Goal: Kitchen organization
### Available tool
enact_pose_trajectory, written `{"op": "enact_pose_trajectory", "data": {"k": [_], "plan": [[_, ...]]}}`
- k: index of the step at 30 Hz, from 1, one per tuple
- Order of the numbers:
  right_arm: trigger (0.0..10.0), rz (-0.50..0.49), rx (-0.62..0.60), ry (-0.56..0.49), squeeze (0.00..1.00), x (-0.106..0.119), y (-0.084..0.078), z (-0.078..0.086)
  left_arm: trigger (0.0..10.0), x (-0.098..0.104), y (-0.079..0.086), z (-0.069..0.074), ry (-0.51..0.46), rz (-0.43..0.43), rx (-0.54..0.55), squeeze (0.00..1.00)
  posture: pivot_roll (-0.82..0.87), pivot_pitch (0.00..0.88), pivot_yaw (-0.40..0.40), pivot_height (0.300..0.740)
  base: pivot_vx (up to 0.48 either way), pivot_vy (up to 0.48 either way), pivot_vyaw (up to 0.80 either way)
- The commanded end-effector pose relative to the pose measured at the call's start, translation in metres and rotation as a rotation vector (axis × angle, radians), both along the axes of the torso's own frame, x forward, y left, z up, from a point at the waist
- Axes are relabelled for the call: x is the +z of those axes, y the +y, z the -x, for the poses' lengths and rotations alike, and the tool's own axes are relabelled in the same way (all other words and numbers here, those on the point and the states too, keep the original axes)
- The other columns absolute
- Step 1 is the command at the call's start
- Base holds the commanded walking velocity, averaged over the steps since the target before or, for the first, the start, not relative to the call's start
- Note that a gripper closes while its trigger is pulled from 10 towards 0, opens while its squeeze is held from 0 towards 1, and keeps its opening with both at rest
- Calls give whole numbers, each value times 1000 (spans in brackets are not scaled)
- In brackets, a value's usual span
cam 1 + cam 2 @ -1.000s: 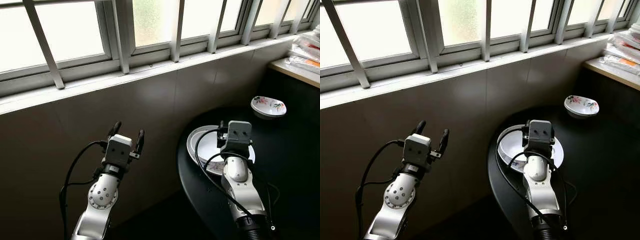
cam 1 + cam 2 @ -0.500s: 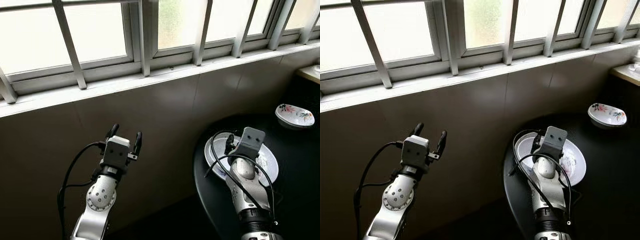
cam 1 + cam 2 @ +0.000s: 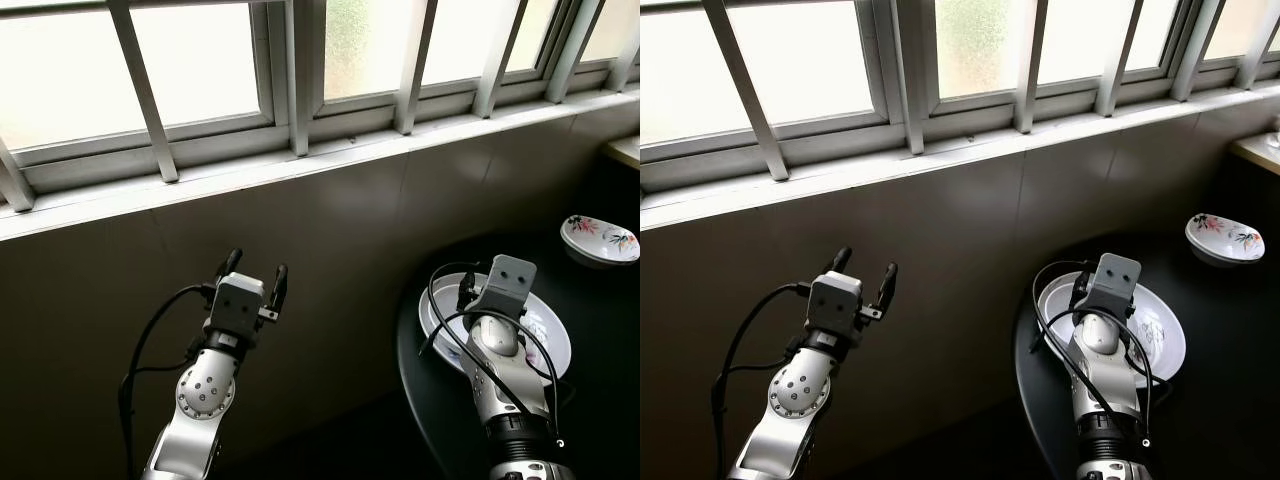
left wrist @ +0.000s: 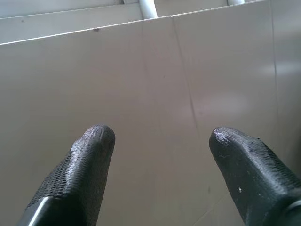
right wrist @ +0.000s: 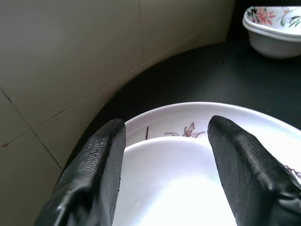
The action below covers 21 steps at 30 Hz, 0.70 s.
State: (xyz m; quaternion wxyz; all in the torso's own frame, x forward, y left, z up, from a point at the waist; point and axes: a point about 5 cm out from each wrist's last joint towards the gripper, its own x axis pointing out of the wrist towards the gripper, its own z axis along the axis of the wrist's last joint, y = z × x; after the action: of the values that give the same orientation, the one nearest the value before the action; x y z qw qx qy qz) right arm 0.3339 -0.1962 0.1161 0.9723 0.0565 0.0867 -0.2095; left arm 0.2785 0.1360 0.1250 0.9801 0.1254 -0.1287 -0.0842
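Plates (image 5: 188,160), stacked white, on dark round surface (image 3: 1230,400). Right tool (image 5: 164,155) spread just above, holding nothing; left tool (image 3: 252,272) spread, idle. Best lower squarely, pinch the rim.

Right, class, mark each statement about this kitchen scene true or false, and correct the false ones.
1. The right gripper is open over a white plate. True.
2. The left gripper is holding a bowl. False: its fingers are open and hold nothing, and they face the tiled wall.
3. A small flowered bowl sits on the dark table, apart from the plate. True.
4. The flowered bowl is stacked on the white plate. False: it stands alone, farther back towards the wall.
5. The table is white. False: it is black.
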Motion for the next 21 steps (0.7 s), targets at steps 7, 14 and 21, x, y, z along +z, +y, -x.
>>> {"op": "enact_pose_trajectory", "data": {"k": [7, 14, 21], "plan": [[10000, -24, -23, 3, 0, 3, -7, 0, 10000, -1, -4, -1, 5, -18, -12, 0, -39, 0, 14, 740, 0, 0, -800], [10000, -1, -1, -19, 0, 8, -6, -1, 10000, -1, -4, -2, 3, -18, -12, 0, -42, 0, 13, 740, 0, 0, -800], [10000, 39, 58, -27, 0, 9, -1, -1, 10000, -2, -5, -1, 6, -19, -12, 0, -44, 0, 12, 740, 0, 0, -225]]}}
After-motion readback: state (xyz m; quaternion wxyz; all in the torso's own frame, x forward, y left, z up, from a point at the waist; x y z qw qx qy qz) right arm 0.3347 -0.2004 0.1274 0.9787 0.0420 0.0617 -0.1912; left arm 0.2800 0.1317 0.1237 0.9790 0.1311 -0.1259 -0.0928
